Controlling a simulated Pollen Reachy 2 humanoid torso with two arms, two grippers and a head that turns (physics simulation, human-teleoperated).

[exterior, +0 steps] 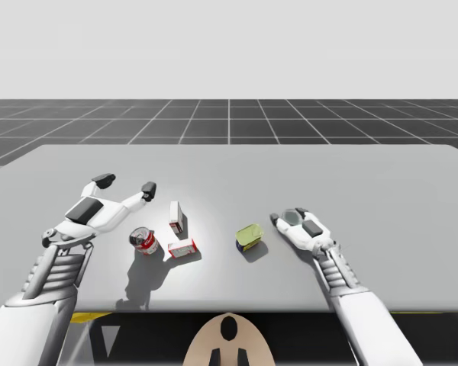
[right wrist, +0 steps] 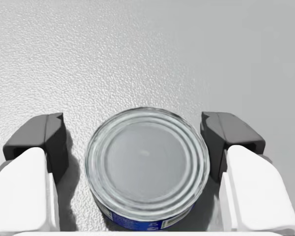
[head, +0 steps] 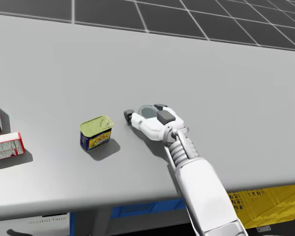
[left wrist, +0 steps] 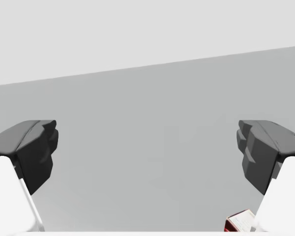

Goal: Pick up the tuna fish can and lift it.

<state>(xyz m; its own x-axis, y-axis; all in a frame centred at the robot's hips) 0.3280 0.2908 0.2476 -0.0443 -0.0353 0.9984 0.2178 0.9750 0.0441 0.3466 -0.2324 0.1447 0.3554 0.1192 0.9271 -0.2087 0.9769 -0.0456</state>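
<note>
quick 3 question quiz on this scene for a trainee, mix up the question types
1. True or false: the tuna can sits on the table between the fingers of my right gripper.
2. Fill in: the fingers of my left gripper are ____ (open or shut).
3. The yellow-topped blue can is: A) standing free on the table, B) held in my left gripper, C) stacked on the tuna can.

Key: 1 true; 2 open; 3 A.
</note>
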